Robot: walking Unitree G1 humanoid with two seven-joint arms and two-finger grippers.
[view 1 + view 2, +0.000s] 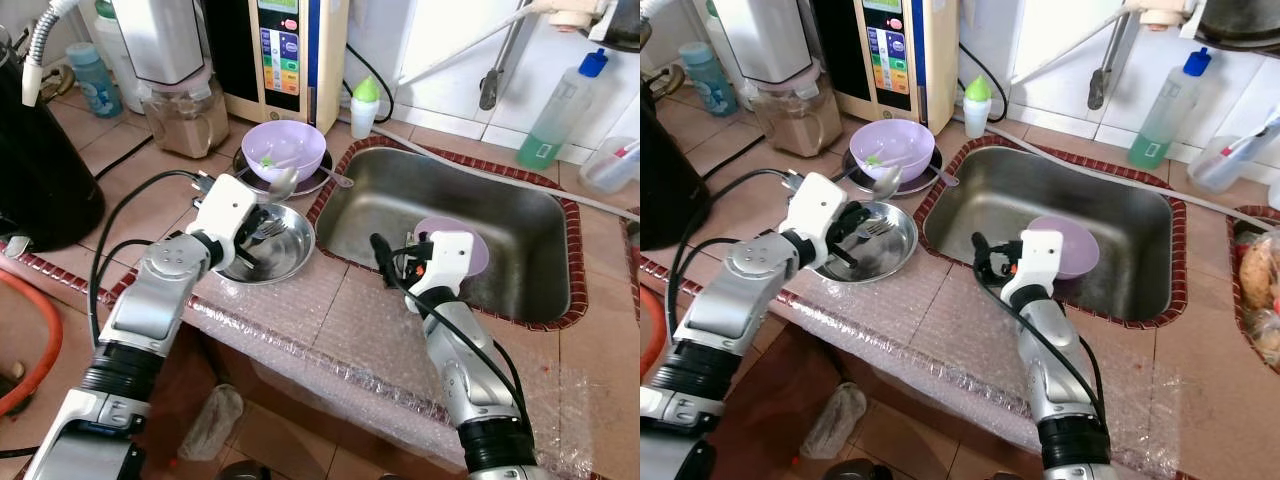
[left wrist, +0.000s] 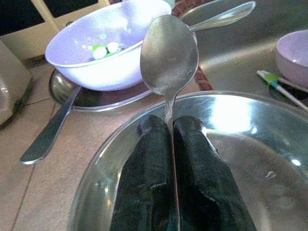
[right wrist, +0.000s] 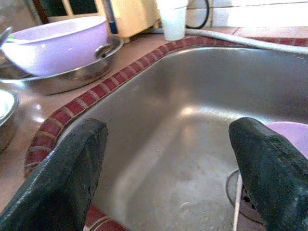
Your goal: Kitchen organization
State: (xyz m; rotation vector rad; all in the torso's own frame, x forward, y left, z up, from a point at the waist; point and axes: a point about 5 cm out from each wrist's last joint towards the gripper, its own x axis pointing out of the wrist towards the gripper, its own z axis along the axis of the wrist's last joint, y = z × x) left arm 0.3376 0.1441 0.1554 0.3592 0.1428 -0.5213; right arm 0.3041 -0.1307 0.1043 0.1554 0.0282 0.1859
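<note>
My left gripper (image 2: 171, 132) pinches a spoon (image 2: 168, 55) upright over the steel bowl (image 1: 290, 255); right gripper (image 3: 168, 163), fingers wide apart, reaches over the sink (image 1: 520, 215) beside that bowl

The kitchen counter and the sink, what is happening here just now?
The left gripper holds a spoon by its handle, fingers shut on it, above a steel dish beside the sink. The right gripper is open over the sink, near a purple bowl lying inside. Another purple bowl stands on the counter.

Green-liquid bottle (image 1: 561, 112) against wall (blue cap); blender jar (image 1: 186, 115) holding possibly brown powder.
</note>
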